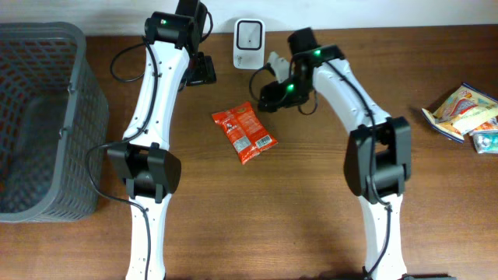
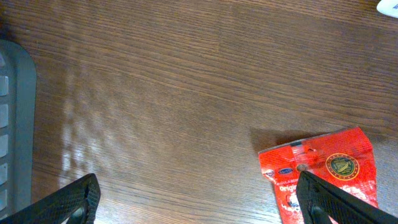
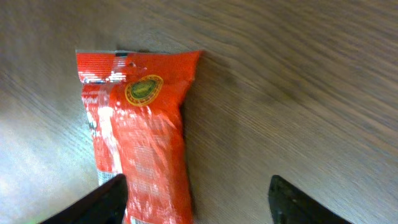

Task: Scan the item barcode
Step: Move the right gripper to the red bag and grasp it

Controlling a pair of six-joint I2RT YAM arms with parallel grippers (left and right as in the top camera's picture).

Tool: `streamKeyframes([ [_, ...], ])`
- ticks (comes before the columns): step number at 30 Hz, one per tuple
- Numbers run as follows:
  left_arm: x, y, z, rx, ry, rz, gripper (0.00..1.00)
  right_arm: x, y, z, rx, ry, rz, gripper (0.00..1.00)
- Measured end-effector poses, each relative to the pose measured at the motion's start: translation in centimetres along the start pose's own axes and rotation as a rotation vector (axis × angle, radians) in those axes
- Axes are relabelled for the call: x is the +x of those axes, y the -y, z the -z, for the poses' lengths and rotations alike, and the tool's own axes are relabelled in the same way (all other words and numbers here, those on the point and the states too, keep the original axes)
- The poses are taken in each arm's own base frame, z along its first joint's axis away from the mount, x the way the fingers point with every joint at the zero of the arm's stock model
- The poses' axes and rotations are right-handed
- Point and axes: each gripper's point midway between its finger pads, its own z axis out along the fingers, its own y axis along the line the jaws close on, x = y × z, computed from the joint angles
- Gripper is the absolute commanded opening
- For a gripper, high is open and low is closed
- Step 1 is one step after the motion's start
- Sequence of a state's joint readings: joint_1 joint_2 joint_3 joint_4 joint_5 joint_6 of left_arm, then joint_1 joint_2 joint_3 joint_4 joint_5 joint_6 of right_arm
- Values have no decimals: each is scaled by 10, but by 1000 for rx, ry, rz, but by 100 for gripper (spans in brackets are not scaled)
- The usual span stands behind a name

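Note:
The item, a red snack packet (image 1: 243, 133), lies flat on the wooden table between the two arms. A white barcode scanner (image 1: 249, 36) stands at the back edge. My left gripper (image 1: 204, 71) hovers up and to the left of the packet. In the left wrist view it is open (image 2: 199, 205), with the packet (image 2: 323, 165) showing behind its right fingertip (image 2: 329, 199). My right gripper (image 1: 269, 96) hangs just beyond the packet's far right corner. It is open (image 3: 196, 202), its left fingertip (image 3: 93, 205) over the packet (image 3: 143, 130), and it grips nothing.
A grey mesh basket (image 1: 47, 117) stands at the left edge of the table. Several other snack packets (image 1: 463, 113) lie at the far right. The basket's rim (image 2: 15, 124) also shows in the left wrist view.

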State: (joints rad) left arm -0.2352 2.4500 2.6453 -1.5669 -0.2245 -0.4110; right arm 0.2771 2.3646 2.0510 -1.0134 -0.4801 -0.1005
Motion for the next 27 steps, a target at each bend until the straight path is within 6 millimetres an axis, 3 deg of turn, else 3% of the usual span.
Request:
streamKeyframes([
  [2, 0, 0, 0, 0, -1, -1, 99, 14, -17, -46, -27, -77, 33, 64],
  [4, 0, 0, 0, 0, 0, 0, 99, 19, -30, -59, -38, -98, 59, 50],
  [6, 0, 0, 0, 0, -1, -1, 99, 20, -33, -62, -37, -103, 65, 4],
  [10, 0, 0, 0, 0, 0, 0, 99, 30, -34, -56, -55, -145, 29, 4],
  [11, 0, 0, 0, 0, 0, 0, 99, 37, -29, -47, -30, -181, 3, 4],
  [13, 0, 0, 0, 0, -1, -1, 99, 34, 1, -13, 109, -210, -40, 4],
  [14, 0, 0, 0, -1, -2, 0, 99, 29, 27, 14, 253, -204, -78, 4],
  [16, 0, 0, 0, 0, 0, 0, 99, 15, 99, 88, 721, -123, -192, 4],
  [17, 0, 0, 0, 0, 0, 0, 99, 19, 125, 116, 941, -96, -260, 5],
  [19, 0, 0, 0, 0, -1, 0, 99, 17, 146, 146, 1180, -23, -326, 8],
  [22, 0, 0, 0, 0, 0, 0, 99, 32, 164, 135, 1286, -43, -334, 11],
  [23, 0, 0, 0, 0, 0, 0, 99, 44, 169, 121, 1308, -77, -326, 15],
  [25, 0, 0, 0, 0, -1, -1, 99, 58, 162, 93, 1342, -129, -259, 46],
  [26, 0, 0, 0, 0, -1, 0, 99, 54, 148, 82, 1326, -125, -223, 54],
  [27, 0, 0, 0, 0, 0, 0, 99, 51, 131, 65, 1278, -115, -201, 81],
])
